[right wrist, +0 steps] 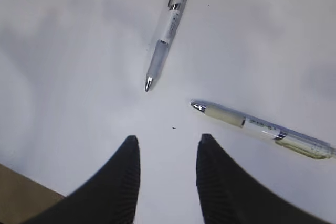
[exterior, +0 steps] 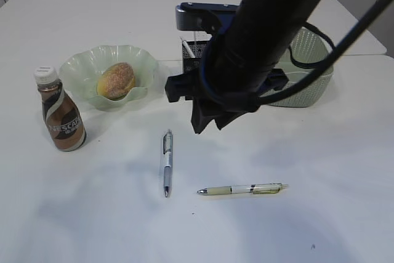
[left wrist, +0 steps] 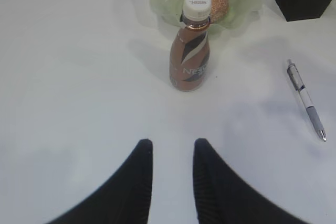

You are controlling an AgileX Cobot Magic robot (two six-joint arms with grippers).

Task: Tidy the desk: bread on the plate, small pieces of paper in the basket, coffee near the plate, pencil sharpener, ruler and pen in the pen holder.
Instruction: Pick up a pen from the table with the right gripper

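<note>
Bread (exterior: 116, 80) sits in the plate (exterior: 80, 69) with coffee (exterior: 60, 117) beside; we judge two pens (exterior: 167, 162) left for the pen holder (exterior: 196, 49).

Left wrist view: the left gripper (left wrist: 172, 157) hangs part open, empty.

Right wrist view: the right gripper (right wrist: 168, 151) hovers part open, empty, over both pens.

Colours on the white desk (exterior: 92, 214)

A golden-brown speckled bread (exterior: 116, 80) is seen upper left in a pale green plate (exterior: 80, 69); the brown coffee (exterior: 61, 119) carries white swirls.
</note>
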